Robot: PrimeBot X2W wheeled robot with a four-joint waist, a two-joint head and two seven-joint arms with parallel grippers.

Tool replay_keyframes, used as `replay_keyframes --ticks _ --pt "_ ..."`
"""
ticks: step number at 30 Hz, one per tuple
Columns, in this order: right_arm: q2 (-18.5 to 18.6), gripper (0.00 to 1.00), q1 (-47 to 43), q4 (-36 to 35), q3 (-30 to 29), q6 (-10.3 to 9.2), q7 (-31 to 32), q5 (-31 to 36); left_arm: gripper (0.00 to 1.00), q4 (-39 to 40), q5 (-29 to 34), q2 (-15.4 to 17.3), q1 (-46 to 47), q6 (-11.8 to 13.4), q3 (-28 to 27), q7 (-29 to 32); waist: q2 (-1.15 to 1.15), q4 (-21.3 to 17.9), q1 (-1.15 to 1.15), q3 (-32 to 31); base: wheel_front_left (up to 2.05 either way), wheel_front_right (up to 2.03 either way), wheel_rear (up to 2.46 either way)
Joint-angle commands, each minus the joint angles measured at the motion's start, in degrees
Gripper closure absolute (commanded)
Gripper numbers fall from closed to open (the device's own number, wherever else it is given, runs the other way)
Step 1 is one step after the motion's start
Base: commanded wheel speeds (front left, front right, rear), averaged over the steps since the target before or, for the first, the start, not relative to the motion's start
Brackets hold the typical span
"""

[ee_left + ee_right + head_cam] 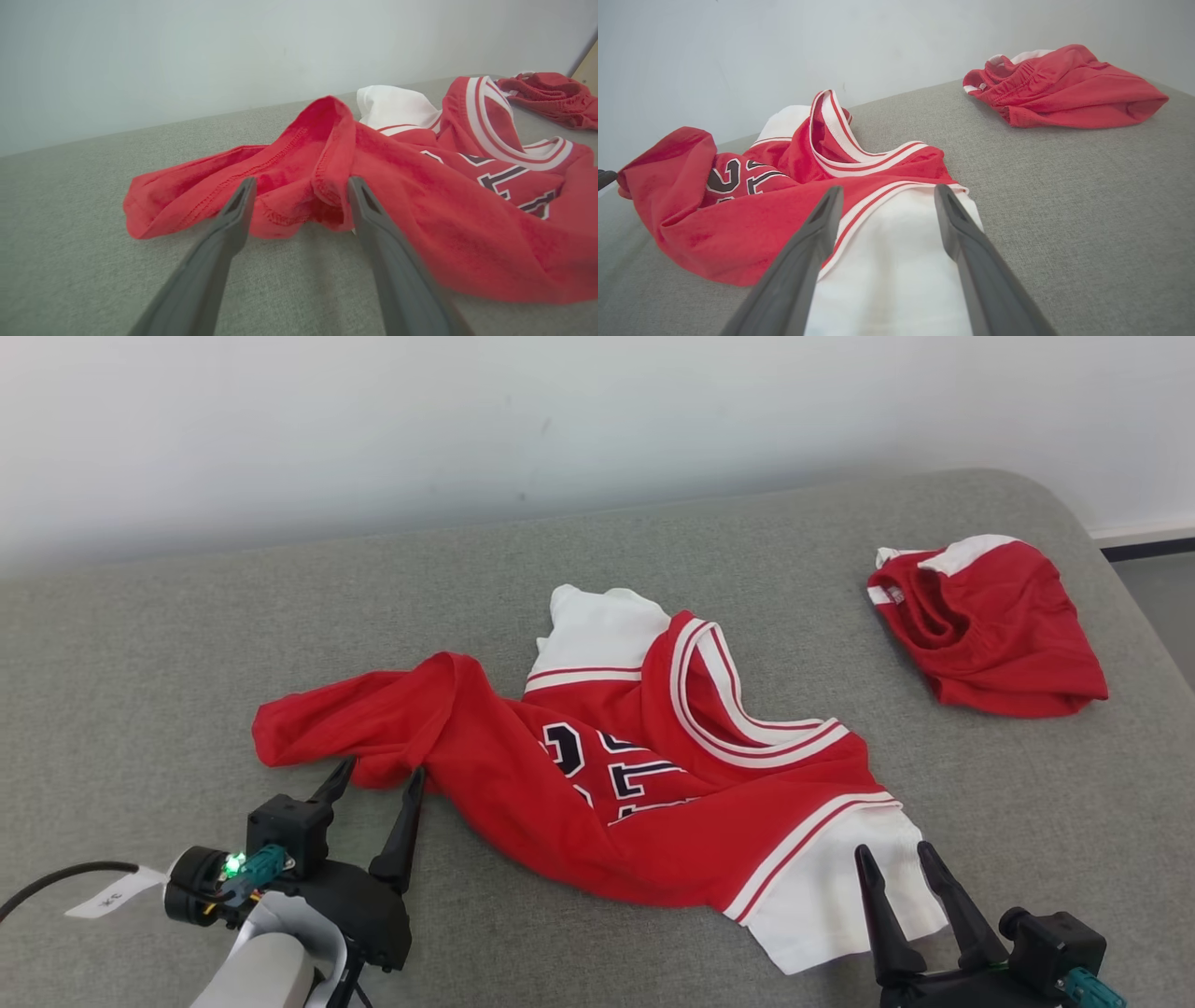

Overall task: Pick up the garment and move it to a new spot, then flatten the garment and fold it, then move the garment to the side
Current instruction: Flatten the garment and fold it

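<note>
The garment [607, 775], a red jersey with white sleeves, white-striped trim and dark numbers, lies crumpled on the grey cushion [187, 644]. My left gripper [381, 775] stands open at its lower-left red hem, fingertips touching or just short of the fabric. In the left wrist view the two fingers straddle a folded bit of the hem [299, 196] with nothing held in the left gripper [301, 191]. My right gripper [894, 857] is open over the white sleeve [822, 905] at the garment's lower right; the right wrist view shows the sleeve [887, 261] beneath the gripper [885, 198].
A second red garment with white trim [990, 625] lies bunched at the cushion's far right, also seen in the right wrist view [1059, 88]. A pale wall [560, 420] rises behind the cushion. The cushion's right edge drops to a floor strip [1162, 588].
</note>
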State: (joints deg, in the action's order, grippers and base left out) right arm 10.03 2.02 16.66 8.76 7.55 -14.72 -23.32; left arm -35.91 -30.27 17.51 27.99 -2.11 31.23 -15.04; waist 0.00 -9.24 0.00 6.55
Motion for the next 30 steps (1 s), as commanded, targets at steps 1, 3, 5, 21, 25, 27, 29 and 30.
replay_keyframes --ticks 1,3,5,21,25,27,29,30 --pt "0.21 0.00 -0.40 -0.22 0.14 -0.15 -0.09 0.25 0.00 0.06 0.54 -0.02 -0.58 -0.27 -0.25 -0.12 0.00 0.40 0.00 -0.02 0.00 0.00 0.00" --pt "0.35 0.00 0.16 -0.35 0.40 -0.15 0.01 0.10 0.00 -0.36 1.00 -0.06 -0.52 -0.20 -0.32 -0.13 0.00 0.10 0.00 0.34 0.00 0.00 0.00" --pt "0.52 0.00 0.54 -0.51 0.18 -0.15 0.01 -0.04 0.00 -0.45 1.46 -0.44 -0.03 -0.08 -0.37 -0.13 0.00 -0.27 0.00 0.73 0.00 0.00 0.00" --pt "-0.16 0.00 -0.32 0.09 -1.00 -0.15 -0.32 -0.07 1.00 -1.37 4.03 -1.27 1.31 -0.47 -1.16 -0.13 0.00 -1.53 0.00 0.91 0.00 0.00 0.00" --pt "-0.52 0.00 -1.11 0.42 -1.10 -0.15 -0.39 0.04 1.00 0.94 2.91 -1.37 -0.99 -1.28 -1.24 -0.14 0.00 -0.05 0.00 -0.17 0.00 0.00 0.00" --pt "-0.77 0.00 -1.28 0.51 -1.21 -0.15 -0.35 0.21 1.00 3.14 2.76 -0.72 -2.16 -1.46 -0.74 0.45 0.00 0.76 0.00 -0.84 0.00 0.00 0.00" --pt "-1.00 0.00 -1.79 0.60 -1.26 -0.15 -0.33 0.34 1.00 6.46 2.16 0.18 -4.17 -1.99 -0.27 1.79 0.00 1.58 0.00 -1.44 0.00 0.00 0.00" --pt "-1.10 0.00 -2.14 0.67 -1.34 -0.15 -0.34 0.37 1.00 8.47 1.70 0.62 -5.53 -2.37 0.17 2.93 0.00 2.04 0.00 -1.68 0.00 0.00 0.00"
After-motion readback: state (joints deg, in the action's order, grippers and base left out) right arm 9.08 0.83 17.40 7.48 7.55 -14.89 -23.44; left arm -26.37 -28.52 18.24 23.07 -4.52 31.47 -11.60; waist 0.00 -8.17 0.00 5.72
